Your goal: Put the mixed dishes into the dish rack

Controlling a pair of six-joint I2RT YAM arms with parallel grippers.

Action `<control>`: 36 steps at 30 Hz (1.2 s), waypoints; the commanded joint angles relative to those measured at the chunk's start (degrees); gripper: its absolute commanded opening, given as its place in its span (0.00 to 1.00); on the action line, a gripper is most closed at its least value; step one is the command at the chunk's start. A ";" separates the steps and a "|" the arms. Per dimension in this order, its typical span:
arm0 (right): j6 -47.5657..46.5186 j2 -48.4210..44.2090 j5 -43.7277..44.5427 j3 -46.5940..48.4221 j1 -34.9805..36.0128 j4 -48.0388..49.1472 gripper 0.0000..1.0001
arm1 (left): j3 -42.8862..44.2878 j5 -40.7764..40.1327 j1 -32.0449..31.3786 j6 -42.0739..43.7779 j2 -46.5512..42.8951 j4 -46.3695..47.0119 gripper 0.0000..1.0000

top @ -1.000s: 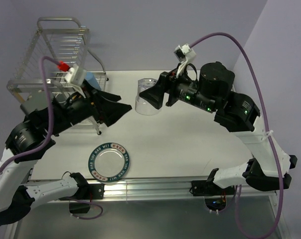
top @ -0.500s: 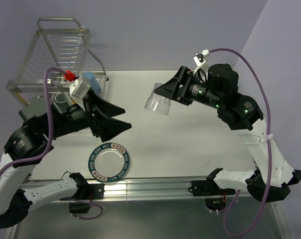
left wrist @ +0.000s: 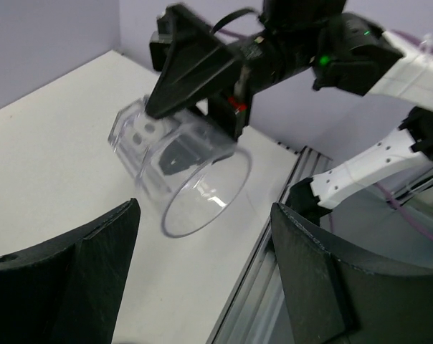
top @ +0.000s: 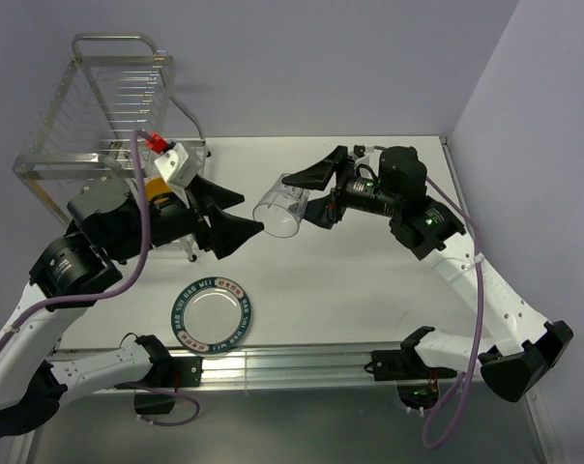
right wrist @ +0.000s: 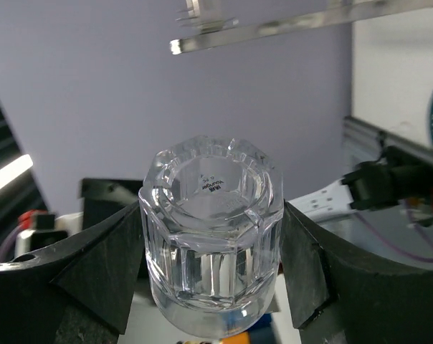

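Observation:
My right gripper (top: 306,198) is shut on the small clear glass (top: 280,205) and holds it in the air, tipped on its side with the mouth toward the left arm. In the right wrist view the glass (right wrist: 213,236) sits base-out between both fingers (right wrist: 94,276). My left gripper (top: 242,215) is open and empty, just left of the glass mouth; the glass (left wrist: 181,168) hangs ahead of its jaws. The silver plate with the green lettered rim (top: 212,314) lies flat at the table's front. The chrome dish rack (top: 108,106) stands at the back left. The mug and blue cup are hidden.
A sliver of orange (top: 160,196) shows behind the left wrist at the rack's foot. The table's metal front rail (top: 302,362) runs along the near edge. A purple wall rises to the right.
My right gripper has carried the glass left and down and tipped it over toward the left arm. My left gripper has turned to face the glass mouth. The blue cup is now hidden.

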 commanded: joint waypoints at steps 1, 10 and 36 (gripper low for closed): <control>11.33 -3.60 -5.12 -0.10 -0.59 15.08 0.00 | -1.08 -3.00 0.03 5.80 -0.25 0.06 0.79; 16.70 -2.63 -7.85 0.15 -0.59 18.18 0.00 | -1.70 -5.37 -0.06 8.27 0.80 -0.74 0.79; 7.56 -2.02 -8.47 2.44 -0.41 11.41 0.00 | 2.07 -13.72 -0.06 4.41 8.36 4.71 0.33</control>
